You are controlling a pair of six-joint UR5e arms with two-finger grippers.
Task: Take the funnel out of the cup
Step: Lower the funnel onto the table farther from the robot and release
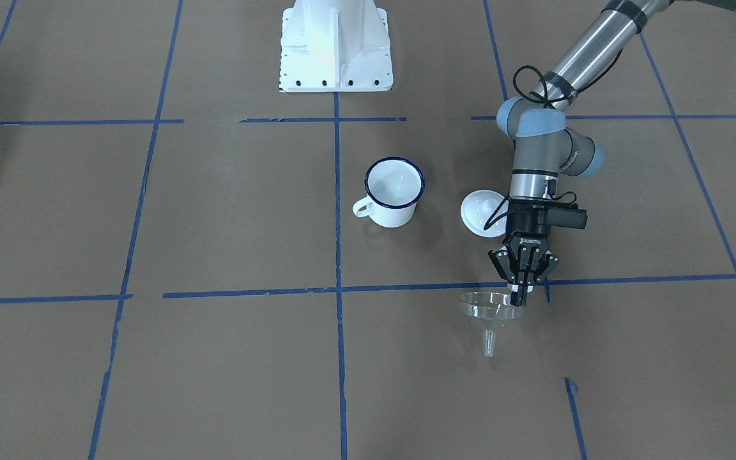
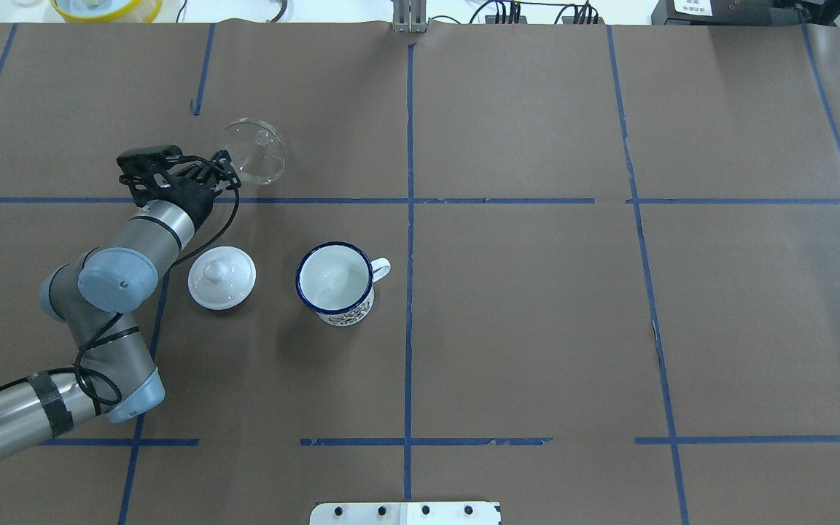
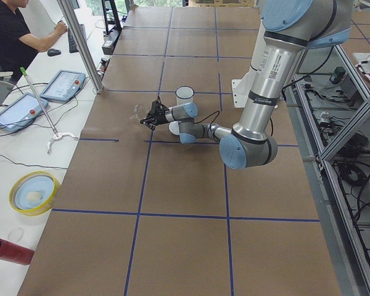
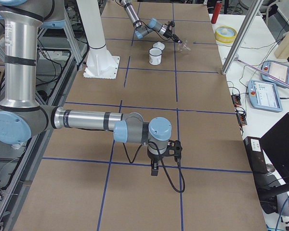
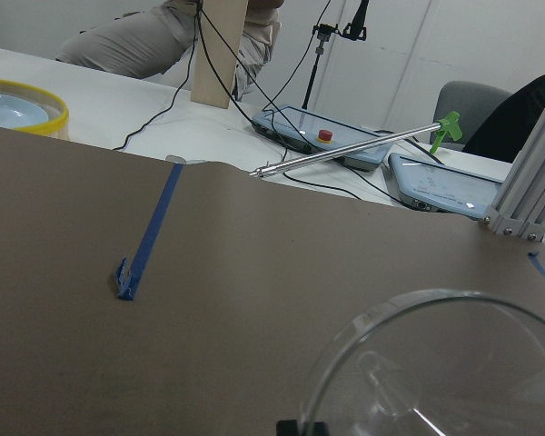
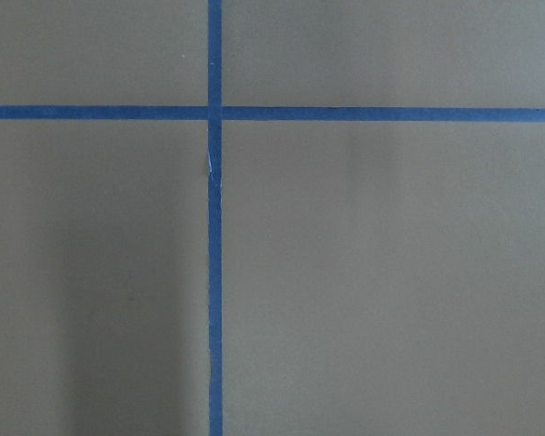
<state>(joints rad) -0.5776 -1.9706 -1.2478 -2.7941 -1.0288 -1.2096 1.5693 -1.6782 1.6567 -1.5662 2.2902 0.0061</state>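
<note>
The clear funnel is out of the cup, and my left gripper is shut on its rim. Its spout points down toward the brown table. In the left wrist view the funnel's round mouth fills the lower right. The white cup with a dark blue rim stands upright and empty near the table's middle, well apart from the funnel. My right gripper shows only in the exterior right view, pointing down over the table; it is wide open.
A round white lid with a knob lies between the cup and my left arm. Blue tape lines cross the brown paper. The white robot base stands at the table's edge. A person sits at a side desk.
</note>
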